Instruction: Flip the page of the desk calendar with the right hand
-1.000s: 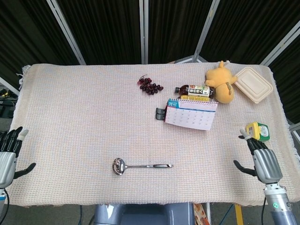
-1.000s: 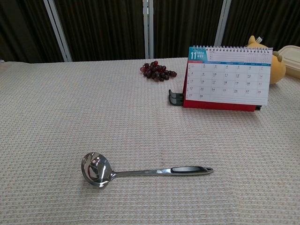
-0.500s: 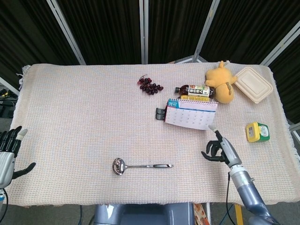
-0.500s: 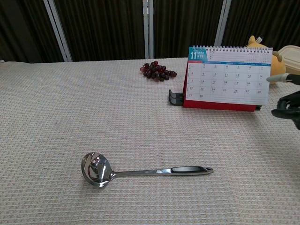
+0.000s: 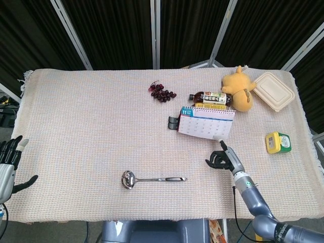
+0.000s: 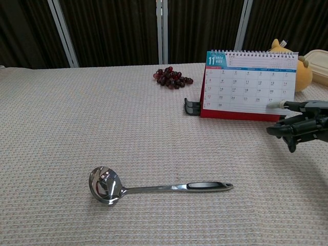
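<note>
The desk calendar stands on the right half of the table, with its November page facing me and its spiral binding on top. My right hand hovers just in front of the calendar's lower right corner and holds nothing. In the chest view, the right hand has one white-tipped finger stretched toward that corner, while the other fingers hang half bent. I cannot tell whether the tip touches the page. My left hand is open over the table's left edge.
A steel ladle lies near the front middle. Behind the calendar are grapes, a lying bottle, a yellow plush toy and a beige lidded box. A small yellow-green item sits at the right edge.
My right hand has swung in from the table's right front edge, leftward and forward, to the calendar's lower right corner. The calendar and my left hand have not moved.
</note>
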Controlling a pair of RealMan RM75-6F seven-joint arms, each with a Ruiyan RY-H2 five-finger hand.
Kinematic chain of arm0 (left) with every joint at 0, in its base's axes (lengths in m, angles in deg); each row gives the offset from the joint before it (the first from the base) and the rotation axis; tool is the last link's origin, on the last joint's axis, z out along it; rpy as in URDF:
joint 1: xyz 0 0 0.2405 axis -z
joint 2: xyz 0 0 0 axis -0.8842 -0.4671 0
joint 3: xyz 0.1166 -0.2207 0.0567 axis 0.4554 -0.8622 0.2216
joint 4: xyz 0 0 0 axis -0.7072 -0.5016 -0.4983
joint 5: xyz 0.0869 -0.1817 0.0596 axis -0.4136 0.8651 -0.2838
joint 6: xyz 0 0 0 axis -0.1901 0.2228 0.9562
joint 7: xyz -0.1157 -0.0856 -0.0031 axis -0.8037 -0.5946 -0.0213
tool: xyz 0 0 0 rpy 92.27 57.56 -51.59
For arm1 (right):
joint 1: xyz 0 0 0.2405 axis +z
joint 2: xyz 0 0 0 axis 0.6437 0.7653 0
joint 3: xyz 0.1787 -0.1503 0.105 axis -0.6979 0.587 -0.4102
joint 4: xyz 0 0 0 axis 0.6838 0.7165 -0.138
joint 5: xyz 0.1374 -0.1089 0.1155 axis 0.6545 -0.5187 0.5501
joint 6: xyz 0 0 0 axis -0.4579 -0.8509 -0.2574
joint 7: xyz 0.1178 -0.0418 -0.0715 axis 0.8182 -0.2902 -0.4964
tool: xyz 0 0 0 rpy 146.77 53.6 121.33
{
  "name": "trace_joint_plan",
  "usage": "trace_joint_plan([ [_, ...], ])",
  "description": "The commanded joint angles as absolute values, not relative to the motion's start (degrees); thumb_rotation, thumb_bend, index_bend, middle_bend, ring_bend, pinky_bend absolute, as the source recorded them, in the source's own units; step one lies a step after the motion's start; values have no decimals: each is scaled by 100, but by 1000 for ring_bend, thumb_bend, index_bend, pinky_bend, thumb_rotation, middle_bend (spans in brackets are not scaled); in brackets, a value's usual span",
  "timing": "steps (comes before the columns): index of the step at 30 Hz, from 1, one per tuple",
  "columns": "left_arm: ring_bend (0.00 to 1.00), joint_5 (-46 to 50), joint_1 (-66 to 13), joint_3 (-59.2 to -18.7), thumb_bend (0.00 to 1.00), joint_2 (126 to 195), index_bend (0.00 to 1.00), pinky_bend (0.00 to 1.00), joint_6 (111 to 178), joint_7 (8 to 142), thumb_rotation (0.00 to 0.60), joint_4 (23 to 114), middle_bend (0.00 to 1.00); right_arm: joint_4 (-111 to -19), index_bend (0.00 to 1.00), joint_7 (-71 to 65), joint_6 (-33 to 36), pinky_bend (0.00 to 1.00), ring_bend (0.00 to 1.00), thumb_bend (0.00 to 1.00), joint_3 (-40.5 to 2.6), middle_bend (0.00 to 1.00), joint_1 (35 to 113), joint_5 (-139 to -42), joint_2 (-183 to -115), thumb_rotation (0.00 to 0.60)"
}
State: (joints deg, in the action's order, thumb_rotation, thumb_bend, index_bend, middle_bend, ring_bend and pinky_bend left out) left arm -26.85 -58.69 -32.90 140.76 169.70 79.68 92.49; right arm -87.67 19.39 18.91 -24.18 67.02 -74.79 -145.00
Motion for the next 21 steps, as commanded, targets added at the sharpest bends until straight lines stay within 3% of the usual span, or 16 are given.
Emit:
trace_joint_plan([
  [1, 0, -2686, -5869, -3289, 155, 14078, 0, 0, 16971, 7966, 600, 9248, 0, -8659, 0, 1938, 1909, 628, 680, 235, -2475, 649, 6745, -7381, -14567, 600],
  [21, 0, -2754, -5851, -3281, 156, 14040, 0, 0, 16974, 7818, 600, 9234, 0, -8282, 0, 2955, 2492, 624, 682, 280, -3244, 649, 6772, -6426, -14878, 600],
])
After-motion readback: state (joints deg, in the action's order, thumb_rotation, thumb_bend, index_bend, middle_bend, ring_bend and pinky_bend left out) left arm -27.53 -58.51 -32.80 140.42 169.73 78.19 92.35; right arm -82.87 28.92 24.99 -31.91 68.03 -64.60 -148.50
